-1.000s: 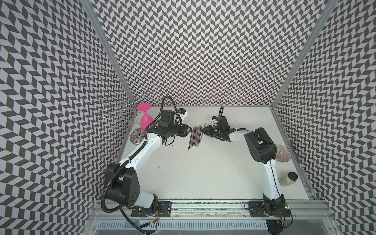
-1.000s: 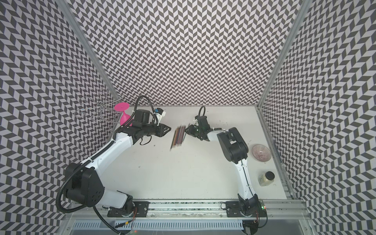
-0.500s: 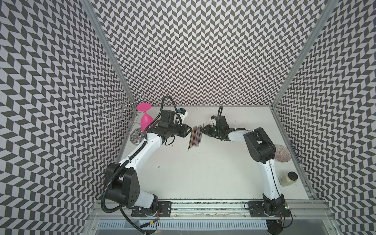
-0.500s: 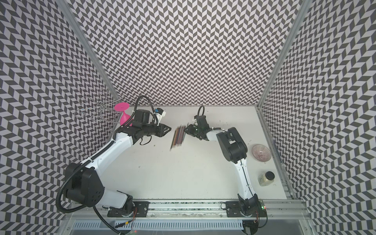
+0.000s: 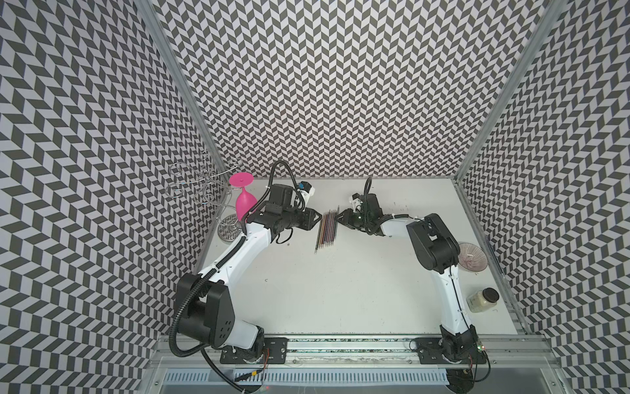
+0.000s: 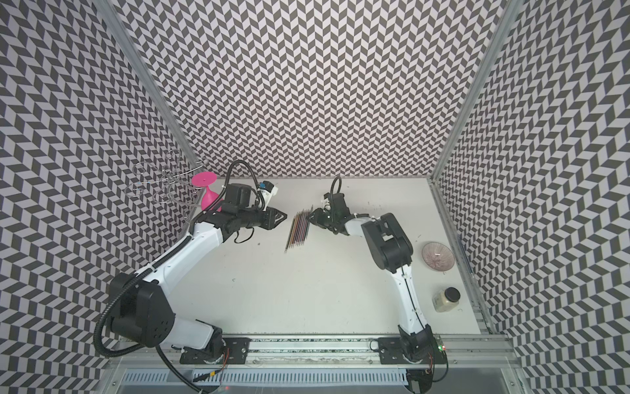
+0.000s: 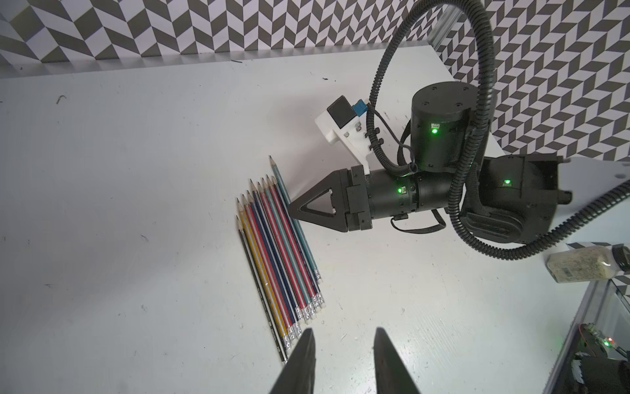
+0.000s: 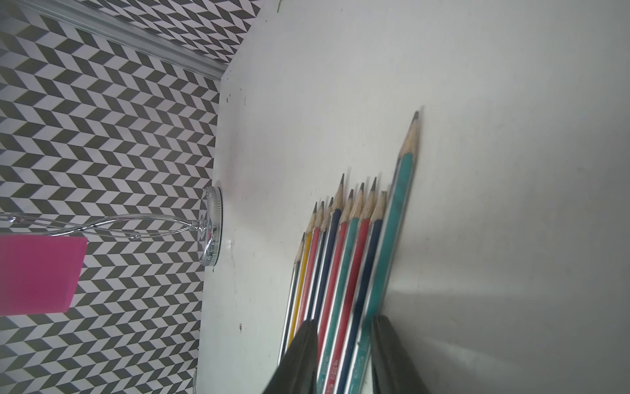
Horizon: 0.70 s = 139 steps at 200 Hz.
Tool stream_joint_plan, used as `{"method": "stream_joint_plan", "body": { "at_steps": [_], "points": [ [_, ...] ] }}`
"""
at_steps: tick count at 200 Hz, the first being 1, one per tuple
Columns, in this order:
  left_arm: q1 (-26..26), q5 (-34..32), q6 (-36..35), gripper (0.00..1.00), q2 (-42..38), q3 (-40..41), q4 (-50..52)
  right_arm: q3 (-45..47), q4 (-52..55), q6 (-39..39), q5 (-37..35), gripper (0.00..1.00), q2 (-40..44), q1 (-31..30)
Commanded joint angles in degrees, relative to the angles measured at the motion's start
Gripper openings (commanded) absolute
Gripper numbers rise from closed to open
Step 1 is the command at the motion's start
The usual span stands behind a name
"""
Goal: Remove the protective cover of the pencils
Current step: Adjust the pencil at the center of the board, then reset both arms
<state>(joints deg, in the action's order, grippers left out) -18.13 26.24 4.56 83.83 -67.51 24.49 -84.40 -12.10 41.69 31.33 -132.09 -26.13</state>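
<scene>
Several thin pencils [image 5: 326,231] [image 6: 297,229] lie side by side on the white table, points toward the back wall. No protective cover can be made out on them. My left gripper [image 5: 318,218] [image 7: 344,331] hovers just left of the row, open and empty, near the eraser ends of the pencils [image 7: 279,252]. My right gripper [image 5: 337,218] [image 8: 344,319] reaches in from the right. Its tip [image 7: 291,208] meets the outermost teal pencil. Its jaws stand apart, and several pencils [image 8: 347,259] run across the gap.
A pink glass [image 5: 242,201] hangs upside down on a wire rack [image 5: 204,184] at the back left. A glass bowl [image 5: 470,256] and a small jar [image 5: 482,300] stand along the right edge. Patterned walls close in three sides.
The right arm's elbow has shifted slightly to the left. The outermost teal pencil has moved left against the row. The other pencils and the left arm stay where they were.
</scene>
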Motion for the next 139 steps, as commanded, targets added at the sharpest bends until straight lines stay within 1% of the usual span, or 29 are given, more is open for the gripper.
{"method": "stream_joint_plan", "body": {
  "at_steps": [1,28,44,51,54,58,61,62,64,65,67,72,84,93,97,103,105,108,113,114,118,120,129,139],
  "points": [
    [-0.20,-0.27,-0.35,0.31,-0.60,0.26,-0.12,0.76,0.24,0.08,-1.51,0.30,0.11,-0.24],
    [-0.19,-0.50,-0.39,0.35,-1.79,0.61,-0.81,4.80,0.42,-1.81,-4.14,0.30,5.95,0.71],
    [-0.19,-0.37,-0.25,0.38,-3.30,1.21,-2.00,9.40,0.00,-5.06,-7.33,0.31,12.87,1.58],
    [-0.24,-0.44,-0.18,0.41,-4.14,1.59,-2.76,12.18,-0.57,-7.54,-9.38,0.32,17.02,2.03],
    [-0.25,-0.48,-0.17,0.44,-4.52,1.73,-3.06,13.51,-1.03,-8.76,-10.34,0.32,19.09,2.23],
    [-0.24,-0.47,-0.16,0.51,-5.06,1.89,-3.52,15.67,-1.84,-10.30,-11.99,0.33,21.92,2.45],
    [-0.24,-0.38,-0.05,0.65,-5.44,2.06,-3.83,17.52,-2.67,-11.60,-13.36,0.34,24.21,2.62],
    [-0.24,-0.39,-0.02,0.72,-5.57,2.09,-3.97,18.04,-2.93,-11.97,-13.78,0.34,25.07,2.64],
    [-0.26,-0.33,0.00,0.91,-5.89,2.17,-4.11,19.56,-3.68,-12.86,-14.84,0.34,26.48,2.77],
    [-0.25,-0.32,-0.03,0.95,-6.06,2.23,-4.24,20.16,-4.24,-13.13,-15.53,0.34,27.52,2.80],
    [-0.20,-0.27,-0.02,0.98,-6.34,2.28,-4.46,21.30,-4.60,-14.09,-16.70,0.35,29.18,2.83],
    [-0.21,-0.08,0.08,0.99,-7.24,2.52,-5.12,24.99,-6.12,-16.36,-20.11,0.37,33.38,3.06],
    [-0.15,0.76,0.28,0.99,-9.64,3.33,-7.25,32.79,-9.60,-21.18,-30.30,0.45,43.66,3.05],
    [0.00,0.79,0.66,0.99,-11.84,4.52,-9.33,38.18,-12.18,-22.91,-39.13,0.54,50.65,3.02],
    [0.22,0.63,0.80,0.99,-12.83,5.14,-10.34,40.41,-13.46,-24.16,-42.54,0.60,53.31,3.07],
    [0.43,0.16,1.26,0.99,-14.49,6.29,-12.13,43.82,-15.77,-27.73,-46.44,0.65,56.97,3.15],
    [0.52,-0.02,1.40,0.99,-14.99,6.63,-12.57,45.37,-17.27,-29.45,-48.51,0.70,58.65,3.19],
    [0.69,-0.34,1.56,0.99,-15.68,7.19,-13.49,46.58,-18.71,-30.57,-49.78,0.71,59.59,3.19],
    [1.00,-1.25,1.96,0.99,-16.81,8.02,-14.67,50.32,-23.21,-34.54,-52.71,0.80,62.46,3.19],
    [1.04,-1.44,2.08,0.99,-17.05,8.14,-14.92,50.32,-23.21,-34.54,-52.71,0.80,62.46,3.19],
    [1.34,-2.03,2.37,0.99,-17.90,8.85,-15.97,53.72,-27.59,-38.17,-55.11,0.97,64.24,3.19],
    [1.41,-2.15,2.47,0.99,-18.22,9.23,-16.43,54.95,-29.49,-39.36,-55.89,1.00,64.72,3.19],
    [2.31,-1.76,3.18,0.99,-19.49,10.53,-18.29,60.36,-37.66,-46.08,-59.19,0.99,66.40,3.26],
    [2.94,-1.64,3.93,0.99,-20.16,11.52,-19.66,65.33,-45.15,-52.82,-61.97,0.99,66.29,3.38]
  ]
}}
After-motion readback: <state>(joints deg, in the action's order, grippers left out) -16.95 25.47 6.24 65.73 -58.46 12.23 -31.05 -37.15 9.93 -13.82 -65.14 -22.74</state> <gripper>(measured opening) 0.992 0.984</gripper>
